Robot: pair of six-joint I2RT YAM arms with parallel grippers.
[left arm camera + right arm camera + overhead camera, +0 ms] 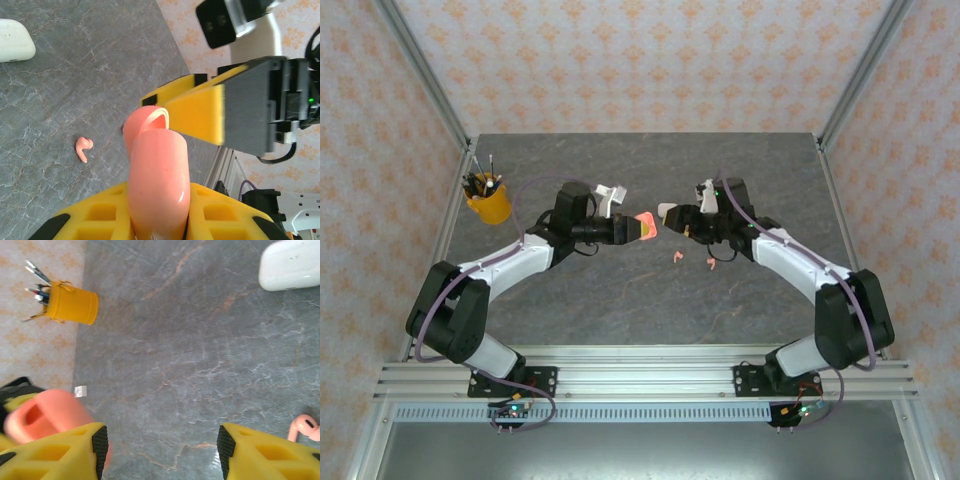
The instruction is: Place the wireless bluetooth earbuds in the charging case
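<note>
Top external: left end effector (pixel 631 228) is raised over mid-surface, pinching the coral-pink charging case (pixel 645 225) and pointing it right. Right wrist view: right end effector (pixel 160 439) is spread wide with nothing between the fingers; the hollow mouth of the case shows just beside one fingertip. Left wrist view: the case is clamped between both yellow fingers (pixel 75 222), lid end away from the wrist, and the lid looks cracked open. A yellow pad of the right end effector sits at the lid edge, touching or just off, can't tell. The earbuds are not in the case. One coral-pink earbud (pixel 673 257) and a second earbud (pixel 712 262) lie loose on the surface (pixel 620 310), near and right of the held case, close but apart. A white case (pixel 290 265) lies closed on the surface, untouched. Step in hand, my read: opening or presenting the coral-pink case, with the left holding and the right at the lid; no earbud is picked yet. Next move, probably: the right end effector moves in on the held case and pinches it. The earbud is tiny and smooth, so it is likely to skid. Later the stem gets lined up with a well in the case. The left must hold the case steady until the right grips it, then let go.
</note>
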